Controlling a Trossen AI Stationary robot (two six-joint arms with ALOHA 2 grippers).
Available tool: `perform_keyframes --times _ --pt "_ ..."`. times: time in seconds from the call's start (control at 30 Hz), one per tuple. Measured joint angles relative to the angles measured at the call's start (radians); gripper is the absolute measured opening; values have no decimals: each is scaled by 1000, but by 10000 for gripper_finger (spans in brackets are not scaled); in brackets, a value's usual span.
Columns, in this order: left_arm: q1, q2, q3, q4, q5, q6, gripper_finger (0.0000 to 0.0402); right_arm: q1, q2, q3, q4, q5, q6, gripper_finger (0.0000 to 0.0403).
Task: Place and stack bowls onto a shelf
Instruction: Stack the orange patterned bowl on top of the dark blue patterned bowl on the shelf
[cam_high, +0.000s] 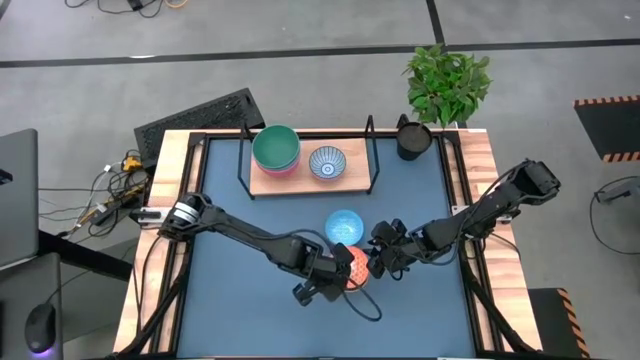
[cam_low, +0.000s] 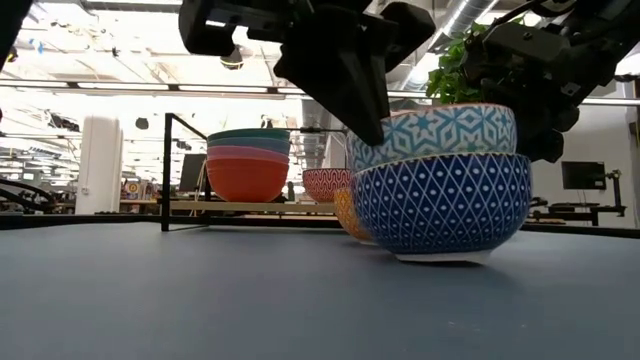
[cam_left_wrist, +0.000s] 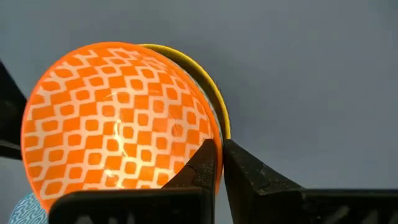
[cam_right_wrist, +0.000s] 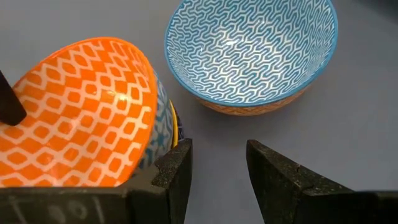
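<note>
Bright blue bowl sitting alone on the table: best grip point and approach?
Grip the rim of the bright blue bowl, one finger inside and one outside, coming from above. It sits upright and open, so the thin rim is exposed; the round wall looks too wide to span. The right gripper, open just beside it, seems best placed; the left gripper is pinching the orange bowl.
</note>
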Motion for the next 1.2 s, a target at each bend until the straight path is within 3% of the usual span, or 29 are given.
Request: perform_keyframes --times 0.23,0.57,0.8,1.2 --pt "-5 -3 70 -80 -40 -30 1 0 0 0 0 0 0 177" --pt "22 -4 298 -397 -193 -32 0 0 0 0 -1 0 -5 177" --pt "165 -6 391 -537 -211 -104 0 0 0 0 -1 0 -7 177" --pt "486 -6 400 -497 -207 -140 0 0 0 0 -2 0 -8 177"
